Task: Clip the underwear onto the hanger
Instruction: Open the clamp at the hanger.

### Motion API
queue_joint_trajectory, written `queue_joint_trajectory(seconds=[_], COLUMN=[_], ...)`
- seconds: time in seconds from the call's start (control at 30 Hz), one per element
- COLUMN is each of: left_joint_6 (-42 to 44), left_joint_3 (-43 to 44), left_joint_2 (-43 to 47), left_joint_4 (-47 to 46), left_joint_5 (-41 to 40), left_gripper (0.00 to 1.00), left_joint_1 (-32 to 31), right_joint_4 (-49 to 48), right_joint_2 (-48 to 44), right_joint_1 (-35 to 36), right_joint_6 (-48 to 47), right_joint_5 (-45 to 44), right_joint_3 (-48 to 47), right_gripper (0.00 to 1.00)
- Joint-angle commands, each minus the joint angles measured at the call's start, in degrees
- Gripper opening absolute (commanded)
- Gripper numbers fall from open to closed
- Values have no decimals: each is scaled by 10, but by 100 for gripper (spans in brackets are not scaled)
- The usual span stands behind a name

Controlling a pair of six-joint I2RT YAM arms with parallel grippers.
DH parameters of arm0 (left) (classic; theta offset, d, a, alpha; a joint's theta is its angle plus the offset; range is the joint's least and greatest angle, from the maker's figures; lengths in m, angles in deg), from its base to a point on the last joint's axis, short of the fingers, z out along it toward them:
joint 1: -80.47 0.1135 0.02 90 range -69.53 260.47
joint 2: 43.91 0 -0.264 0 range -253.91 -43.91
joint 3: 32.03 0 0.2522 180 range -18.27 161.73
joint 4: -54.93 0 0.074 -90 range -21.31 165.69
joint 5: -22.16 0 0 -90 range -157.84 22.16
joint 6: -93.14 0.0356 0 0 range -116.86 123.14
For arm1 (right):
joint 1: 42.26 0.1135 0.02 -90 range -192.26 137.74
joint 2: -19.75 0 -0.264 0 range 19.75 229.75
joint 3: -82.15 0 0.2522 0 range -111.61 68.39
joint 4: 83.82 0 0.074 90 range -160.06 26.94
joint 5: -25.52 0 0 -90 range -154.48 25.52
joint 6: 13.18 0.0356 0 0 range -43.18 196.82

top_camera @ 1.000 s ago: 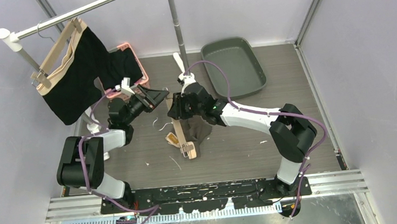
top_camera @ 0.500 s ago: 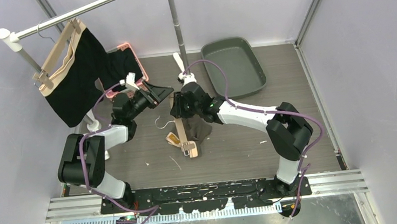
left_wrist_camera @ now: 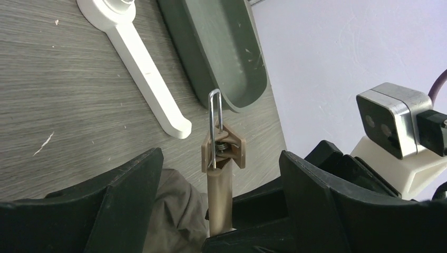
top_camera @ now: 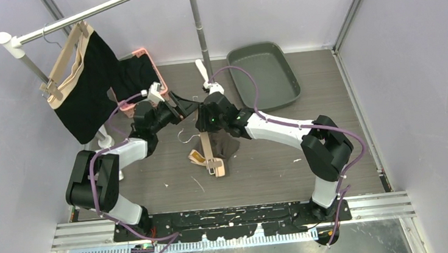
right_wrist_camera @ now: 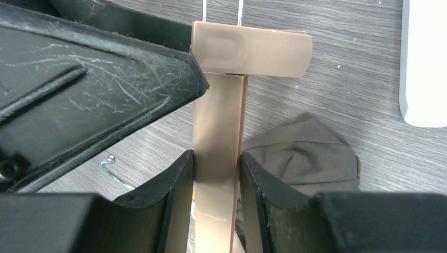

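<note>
In the top view, your task's hanger (top_camera: pixel 208 154) lies near the middle of the table, its bar running from the near edge toward the far edge, and the olive underwear (top_camera: pixel 229 145) sits crumpled against its right side. The right gripper (top_camera: pixel 203 118) has the far end of the bar, and the left gripper (top_camera: pixel 185 108) meets it there from the left edge's side. At the far left corner a black garment (top_camera: pixel 86 83) hangs from the rail, and a grey tray (top_camera: pixel 264 74) sits along the far edge. In the left wrist view the fingers (left_wrist_camera: pixel 124 195) stand wide, one on each side of the hanger's end clip (left_wrist_camera: pixel 223 149) without touching it; the underwear shows bunched low, just left of the bar, not in the clip. In the right wrist view the fingers (right_wrist_camera: pixel 176 192) are pressed tight onto the tan bar just below that clip, with the underwear lying on the table to the right. By my reading you are partway: the hanger is gripped and the clip is presented, but no cloth is in this clip. The near-edge clip already holds the waistband. What is left is opening the clip and feeding the waistband in.
</note>
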Motion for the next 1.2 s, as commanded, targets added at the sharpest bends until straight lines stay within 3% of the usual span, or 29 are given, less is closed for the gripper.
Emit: queue_joint_trajectory(seconds=[0.0,0.7,1.0,1.17], left_joint_6=[19,19,14,6], left_joint_3=[29,41,41,38], left_joint_2=[16,4,-2,-9], left_joint_4=[-6,-4,-10,-25], left_joint_5=[-16,-23,-19,-14], left_gripper=[83,81,69,68], left_joint_1=[-7,-25,-27,-26], right_joint_4=[-12,-11,-10,-10], right_joint_2=[-9,8,8,7], right_joint_1=[-2,-3,-3,-3], right_joint_6=[8,7,7,8], right_joint_5=[-13,-7,-4,-3], right_joint_3=[-30,-47,-49,-48], right_gripper=[35,35,35,35])
